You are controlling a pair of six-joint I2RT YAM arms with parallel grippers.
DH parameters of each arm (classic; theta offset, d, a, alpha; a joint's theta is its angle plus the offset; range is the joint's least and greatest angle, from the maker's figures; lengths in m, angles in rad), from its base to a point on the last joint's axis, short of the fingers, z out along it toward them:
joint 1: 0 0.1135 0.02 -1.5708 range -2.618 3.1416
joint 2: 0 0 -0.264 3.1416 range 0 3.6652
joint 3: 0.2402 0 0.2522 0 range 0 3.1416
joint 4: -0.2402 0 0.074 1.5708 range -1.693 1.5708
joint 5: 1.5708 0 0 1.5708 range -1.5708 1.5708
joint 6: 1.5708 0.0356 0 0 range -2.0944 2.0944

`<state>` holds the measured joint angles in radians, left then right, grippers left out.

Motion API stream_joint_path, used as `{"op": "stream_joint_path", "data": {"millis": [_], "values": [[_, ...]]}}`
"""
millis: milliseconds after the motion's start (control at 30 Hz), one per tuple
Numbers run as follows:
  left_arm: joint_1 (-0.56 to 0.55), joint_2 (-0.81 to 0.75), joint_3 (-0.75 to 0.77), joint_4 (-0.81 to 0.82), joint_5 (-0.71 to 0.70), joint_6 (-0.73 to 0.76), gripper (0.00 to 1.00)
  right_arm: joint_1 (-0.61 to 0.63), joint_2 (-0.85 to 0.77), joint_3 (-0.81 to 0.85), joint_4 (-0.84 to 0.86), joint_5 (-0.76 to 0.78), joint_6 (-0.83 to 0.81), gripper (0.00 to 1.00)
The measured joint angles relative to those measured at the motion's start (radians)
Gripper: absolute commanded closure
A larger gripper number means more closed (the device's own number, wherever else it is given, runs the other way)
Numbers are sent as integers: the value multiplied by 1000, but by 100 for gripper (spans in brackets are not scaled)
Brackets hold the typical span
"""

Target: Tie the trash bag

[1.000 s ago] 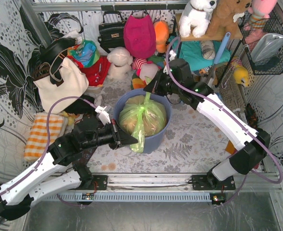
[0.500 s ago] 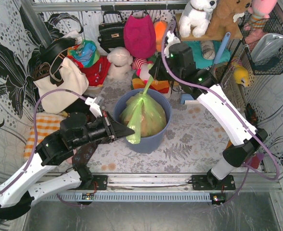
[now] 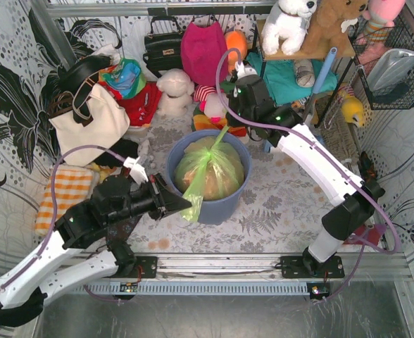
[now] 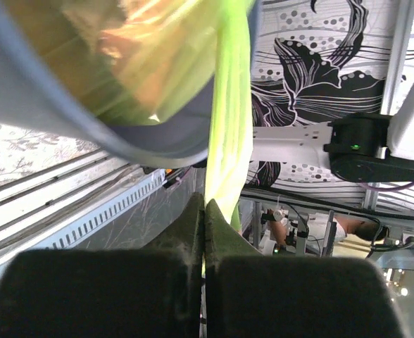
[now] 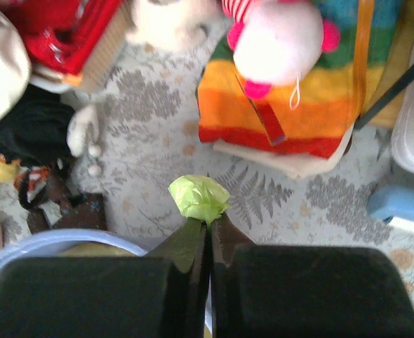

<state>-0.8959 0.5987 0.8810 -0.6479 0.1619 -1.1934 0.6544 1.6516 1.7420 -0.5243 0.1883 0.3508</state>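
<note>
Fern-print table [image 3: 284, 204]: bin [image 3: 224, 204] at centre, tote [image 3: 87, 127] and checked cloth [image 3: 60, 196] left, striped cloth [image 5: 291, 105] behind bin.

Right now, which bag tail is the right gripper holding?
The right gripper holds the far tail, stretched up and back; the left gripper pinches the near tail, draped over the front rim of the bin.

Trash bag [image 3: 210, 172]: lower part hidden inside the bin [image 3: 226, 205] (left wrist view shows both blurred and cut off).
</note>
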Motion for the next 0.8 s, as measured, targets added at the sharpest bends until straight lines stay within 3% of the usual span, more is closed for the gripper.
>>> {"op": "stream_joint_path", "data": {"millis": [133,267,600,800], "values": [[0,84,149,-30,-11,32,100,-4,34,154,-18,8,-24,100],[0,105,186,-39,-23,56,100,-4,51,251,-36,8,-39,100],[1,-56,-45,-25,-43,14,100,-61,61,76,-47,-44,-30,100],[1,-78,-52,-29,-49,-3,100,-70,78,71,-45,-57,-27,100]]}}
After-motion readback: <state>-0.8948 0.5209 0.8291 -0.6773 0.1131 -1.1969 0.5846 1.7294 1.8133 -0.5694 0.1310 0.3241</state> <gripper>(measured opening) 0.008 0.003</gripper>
